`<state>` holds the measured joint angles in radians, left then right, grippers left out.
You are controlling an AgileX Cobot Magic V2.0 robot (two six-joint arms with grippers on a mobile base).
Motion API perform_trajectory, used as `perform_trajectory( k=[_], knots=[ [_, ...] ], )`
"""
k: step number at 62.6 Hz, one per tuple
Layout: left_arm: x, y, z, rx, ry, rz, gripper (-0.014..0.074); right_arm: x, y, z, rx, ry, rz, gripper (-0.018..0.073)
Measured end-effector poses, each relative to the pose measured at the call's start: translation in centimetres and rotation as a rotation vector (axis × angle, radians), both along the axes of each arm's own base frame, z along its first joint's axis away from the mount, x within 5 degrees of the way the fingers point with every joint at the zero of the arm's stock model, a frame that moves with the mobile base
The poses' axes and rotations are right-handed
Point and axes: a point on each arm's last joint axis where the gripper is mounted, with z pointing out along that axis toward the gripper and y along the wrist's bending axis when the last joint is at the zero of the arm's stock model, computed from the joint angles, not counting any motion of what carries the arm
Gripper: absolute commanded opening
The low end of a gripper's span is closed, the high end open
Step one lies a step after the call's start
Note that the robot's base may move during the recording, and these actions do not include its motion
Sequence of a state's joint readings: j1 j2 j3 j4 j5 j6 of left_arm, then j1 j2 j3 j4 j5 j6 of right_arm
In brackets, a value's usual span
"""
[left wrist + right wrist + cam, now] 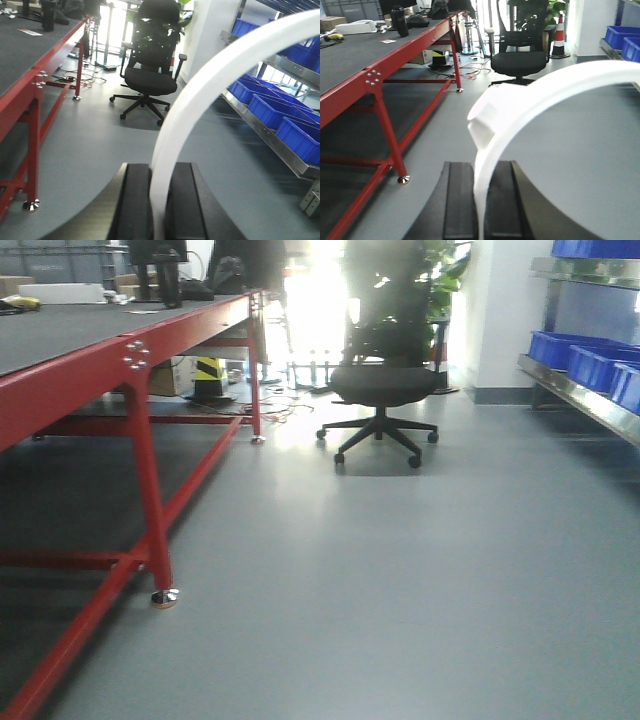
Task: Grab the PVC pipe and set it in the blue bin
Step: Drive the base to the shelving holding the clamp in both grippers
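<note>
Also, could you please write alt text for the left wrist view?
The left gripper is shut on a white curved pipe arcing up to the right. Behind stand a black office chair, a red table and blue bins.

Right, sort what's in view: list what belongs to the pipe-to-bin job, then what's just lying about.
Job: PVC pipe; left gripper and right gripper, both shut on it; blue bins on the shelf.
Lying about: office chair; red table; traffic cone; black bottle.
</note>
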<state>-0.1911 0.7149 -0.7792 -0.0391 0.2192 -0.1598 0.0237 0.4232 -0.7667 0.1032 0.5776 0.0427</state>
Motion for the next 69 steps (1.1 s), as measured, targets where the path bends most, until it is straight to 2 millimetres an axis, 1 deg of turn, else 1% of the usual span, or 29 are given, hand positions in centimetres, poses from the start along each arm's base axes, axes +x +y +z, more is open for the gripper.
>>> perform_trajectory(
  k=[69],
  knots=[
    [0.0,0.0,0.0,0.0,0.0,0.0,-0.0111,0.0,0.0,0.0,0.0,0.0,0.0,-0.0168]
  ],
)
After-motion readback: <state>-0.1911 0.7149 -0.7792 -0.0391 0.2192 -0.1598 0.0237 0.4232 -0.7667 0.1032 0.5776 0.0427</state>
